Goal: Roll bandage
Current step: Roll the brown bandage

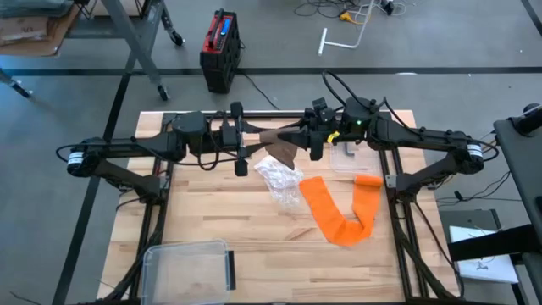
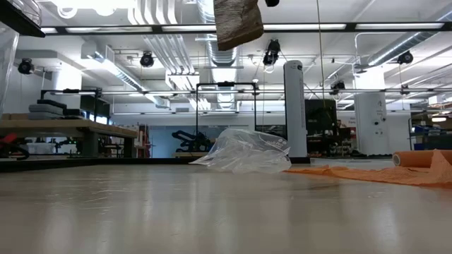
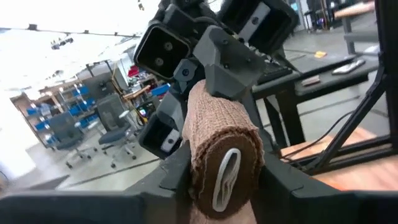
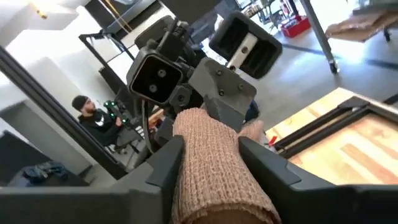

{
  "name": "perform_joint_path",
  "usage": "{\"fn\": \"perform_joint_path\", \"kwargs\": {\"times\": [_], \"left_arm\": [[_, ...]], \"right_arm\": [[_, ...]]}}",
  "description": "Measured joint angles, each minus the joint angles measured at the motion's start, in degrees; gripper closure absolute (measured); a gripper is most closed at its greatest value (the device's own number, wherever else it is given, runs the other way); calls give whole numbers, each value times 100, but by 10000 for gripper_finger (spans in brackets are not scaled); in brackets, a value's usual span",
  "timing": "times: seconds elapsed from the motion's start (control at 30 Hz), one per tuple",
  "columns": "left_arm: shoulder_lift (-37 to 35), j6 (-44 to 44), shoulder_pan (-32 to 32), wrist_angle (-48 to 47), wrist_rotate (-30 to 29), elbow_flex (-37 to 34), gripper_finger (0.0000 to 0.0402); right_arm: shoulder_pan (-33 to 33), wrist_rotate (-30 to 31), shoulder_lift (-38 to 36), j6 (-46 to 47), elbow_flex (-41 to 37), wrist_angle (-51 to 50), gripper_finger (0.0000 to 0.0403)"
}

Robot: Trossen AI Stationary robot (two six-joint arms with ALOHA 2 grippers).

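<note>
Overhead, both arms meet above the back of the slatted wooden table (image 1: 212, 220), the left gripper (image 1: 258, 151) and right gripper (image 1: 298, 138) facing each other with a tan bandage roll (image 1: 282, 151) between them. At 6 o'clock from them lies a crinkled clear plastic wrapper (image 1: 279, 182); at 4 o'clock a flat orange bandage (image 1: 334, 212) bends in a V, one end rolled. A clear lidded box (image 1: 188, 267) sits near the front edge.

Low down, the tan roll (image 2: 238, 22) hangs above the glossy wrapper (image 2: 244, 152) and orange strip (image 2: 381, 171).

From the left wrist, dark fingers (image 3: 280, 180) pinch the ribbed, woven cylinder (image 3: 221, 149) on both sides.

From the right wrist, fingers (image 4: 165, 163) flank the knitted roll (image 4: 211, 168), touching it; a person (image 4: 90, 118) sits beyond.
</note>
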Motion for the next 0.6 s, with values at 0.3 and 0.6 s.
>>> {"fn": "perform_joint_path", "kwargs": {"times": [0.3, 0.6], "left_arm": [[-88, -1855, 2, -88, 0, 0, 177], [-88, -2453, 28, -107, 3, 0, 119]], "right_arm": [[4, -1, 2, -1636, -2, -14, 288], [281, 587, 2, -2940, -2, 14, 297]]}}
